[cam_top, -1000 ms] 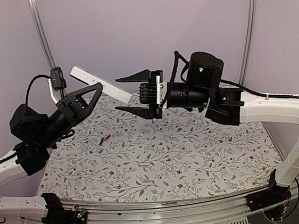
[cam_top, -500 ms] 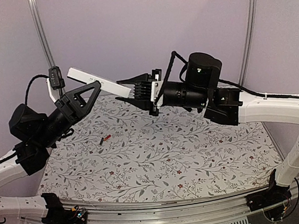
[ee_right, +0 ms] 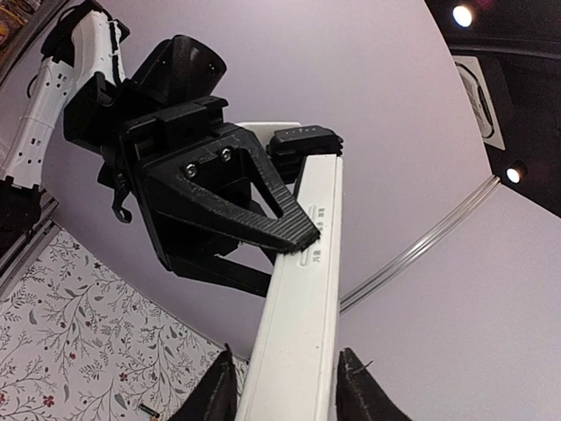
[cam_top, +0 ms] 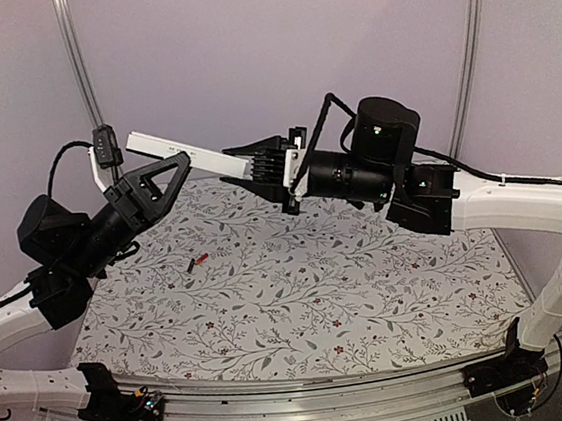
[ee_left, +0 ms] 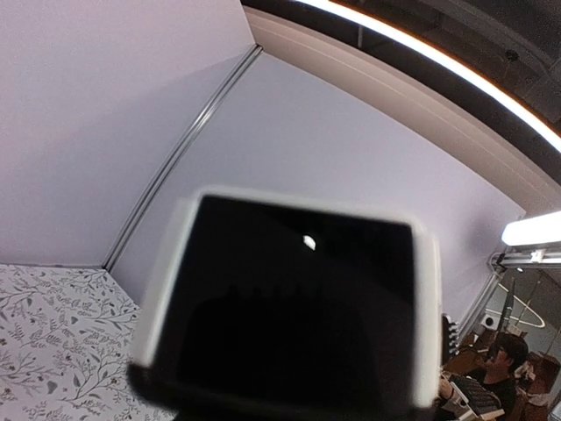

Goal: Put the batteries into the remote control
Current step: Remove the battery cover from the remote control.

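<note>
The remote control is a long white bar held in the air over the back left of the table. My left gripper is shut on its middle. My right gripper is closed round its right end. In the right wrist view the remote control runs up between my two fingertips, which press its sides, and the left gripper's black finger clamps it higher up. One battery, black with a red end, lies on the patterned table; it also shows in the right wrist view. The left wrist view is filled by a blurred black, white-edged shape.
The floral table cloth covers the table under both arms. The small black box by the back left post is the camera on my left wrist. Purple walls close the back and sides.
My right gripper was already at the remote control's end, and its jaws have gone from wide open to closed on it. The left gripper still holds the remote.
</note>
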`<state>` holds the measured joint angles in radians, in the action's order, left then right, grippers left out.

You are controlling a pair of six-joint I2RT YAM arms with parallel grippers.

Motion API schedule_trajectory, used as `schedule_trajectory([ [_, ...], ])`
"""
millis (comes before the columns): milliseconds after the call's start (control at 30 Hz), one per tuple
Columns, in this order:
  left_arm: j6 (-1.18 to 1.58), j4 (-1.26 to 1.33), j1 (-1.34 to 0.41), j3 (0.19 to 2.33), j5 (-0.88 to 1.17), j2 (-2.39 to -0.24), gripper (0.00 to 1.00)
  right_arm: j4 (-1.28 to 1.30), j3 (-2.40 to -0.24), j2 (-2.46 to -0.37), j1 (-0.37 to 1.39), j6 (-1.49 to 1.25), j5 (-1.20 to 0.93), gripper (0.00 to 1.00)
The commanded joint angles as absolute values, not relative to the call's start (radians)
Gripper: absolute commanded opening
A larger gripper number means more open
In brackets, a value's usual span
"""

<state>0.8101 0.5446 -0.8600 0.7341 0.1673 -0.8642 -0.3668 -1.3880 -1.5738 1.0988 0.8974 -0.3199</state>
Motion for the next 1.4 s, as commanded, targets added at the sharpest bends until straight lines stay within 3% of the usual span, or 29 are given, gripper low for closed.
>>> schedule_trajectory([
  [0,0.793,0.587,-0.845,0.738,0.164,-0.843,0.00,-0.265,-1.365,-1.551,1.106,0.885,-0.320,0.62],
  [33,0.793,0.587,-0.846,0.738,0.162,-0.840,0.00,-0.265,-1.365,-1.549,1.106,0.885,-0.311,0.71],
  [100,0.790,0.583,-0.844,0.736,0.159,-0.838,0.00,-0.264,-1.364,-1.544,1.106,0.887,-0.290,0.78],
  [467,0.780,0.571,-0.841,0.730,0.161,-0.830,0.00,-0.265,-1.317,-1.468,1.103,0.915,-0.133,0.80],
  [533,0.776,0.572,-0.842,0.729,0.165,-0.830,0.00,-0.262,-1.323,-1.461,1.104,0.918,-0.111,0.77],
  [833,0.780,0.571,-0.842,0.726,0.172,-0.831,0.00,-0.251,-1.339,-1.459,1.105,0.962,-0.124,0.40],
  [1367,0.781,0.570,-0.843,0.724,0.173,-0.834,0.00,-0.264,-1.370,-1.479,1.135,1.030,-0.101,0.29],
])
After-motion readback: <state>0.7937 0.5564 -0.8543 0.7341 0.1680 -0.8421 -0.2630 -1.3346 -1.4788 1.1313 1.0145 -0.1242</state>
